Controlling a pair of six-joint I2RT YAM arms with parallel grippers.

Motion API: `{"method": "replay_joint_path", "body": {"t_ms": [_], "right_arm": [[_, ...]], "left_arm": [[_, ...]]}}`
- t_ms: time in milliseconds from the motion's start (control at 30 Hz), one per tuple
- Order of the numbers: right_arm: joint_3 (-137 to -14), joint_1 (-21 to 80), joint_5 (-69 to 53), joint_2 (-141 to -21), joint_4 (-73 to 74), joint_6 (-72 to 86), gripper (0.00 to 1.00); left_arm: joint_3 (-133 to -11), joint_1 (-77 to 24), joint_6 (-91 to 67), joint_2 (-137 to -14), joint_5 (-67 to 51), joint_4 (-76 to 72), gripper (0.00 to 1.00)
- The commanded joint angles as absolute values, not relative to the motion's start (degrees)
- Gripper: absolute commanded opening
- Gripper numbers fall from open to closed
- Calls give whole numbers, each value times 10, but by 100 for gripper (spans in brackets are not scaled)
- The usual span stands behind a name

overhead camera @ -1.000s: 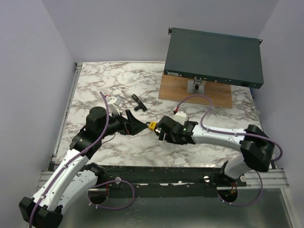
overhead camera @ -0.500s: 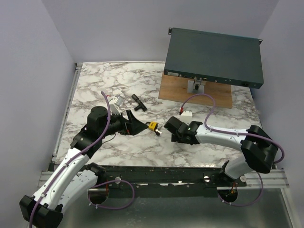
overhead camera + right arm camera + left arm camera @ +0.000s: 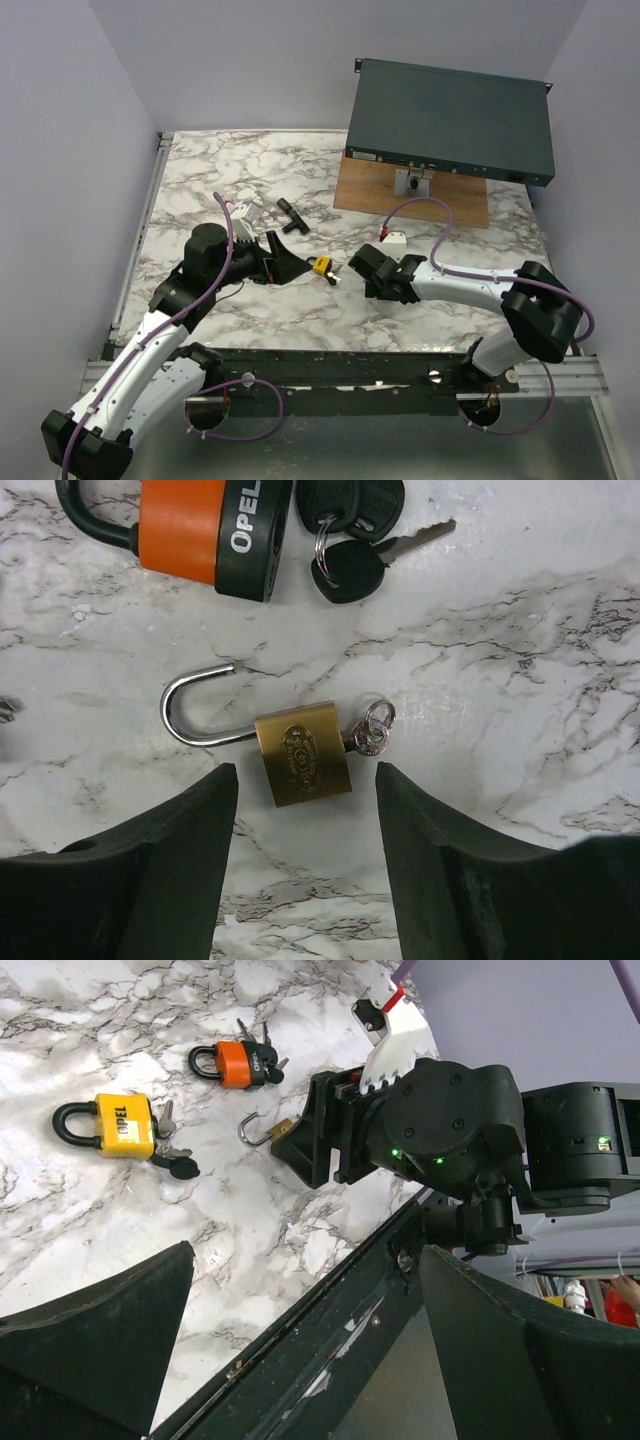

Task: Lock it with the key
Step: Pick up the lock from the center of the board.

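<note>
Marble-topped table (image 3: 200, 180), both arms reaching in toward its middle.

Small brass padlock (image 3: 303, 752) lies flat on the marble. Its silver shackle (image 3: 190, 708) is swung open, with one leg free of the body. A small silver key (image 3: 368, 732) on a ring sits in the keyhole at the opposite end of the body.

Right gripper (image 3: 304, 790): jaws spread, nothing between the pads. In the wrist view one black finger (image 3: 150, 880) stands on each side of the brass padlock's near edge, and neither touches it. Height above the marble cannot be told.

Left gripper (image 3: 283, 262): jaws spread wide and holding nothing, pointed toward the right gripper across the group of locks.

Orange padlock with black trim and white "OPEL" lettering (image 3: 200, 525) lies just beyond the brass one, apart from it. A bunch of black-headed keys (image 3: 350, 540) touches its end.

Yellow padlock with a black shackle (image 3: 120, 1125) lies between the two grippers, nearer the left one. Its own dark keys (image 3: 175, 1163) are at its base. It is well clear of the brass padlock.

Far side of the table: dark grey-green metal rack unit (image 3: 450, 120) held up above a flat wooden board (image 3: 410, 205) by a metal stand. Black T-shaped piece (image 3: 292, 215) lies on the marble beyond the left gripper.
</note>
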State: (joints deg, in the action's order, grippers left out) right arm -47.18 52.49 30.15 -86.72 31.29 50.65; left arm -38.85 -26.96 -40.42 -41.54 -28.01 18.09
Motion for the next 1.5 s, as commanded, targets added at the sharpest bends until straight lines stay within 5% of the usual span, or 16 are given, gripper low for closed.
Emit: {"method": "replay_joint_path", "body": {"t_ms": [0,600,900,1467], "right_arm": [[-458,521,300,-878,293,503,58],[-454,521,290,-884,284,504,35],[-460,520,272,-808,289,485,2],[-582,520,30,-640,269,330,1]], "left_arm": [[-392,-267,-403,-417,-292,177,93],[-389,-267,-409,-432,-287,174,93],[-391,-269,-389,-441,-290,166,92],[-604,-379,-141,-477,-291,244,88]]}}
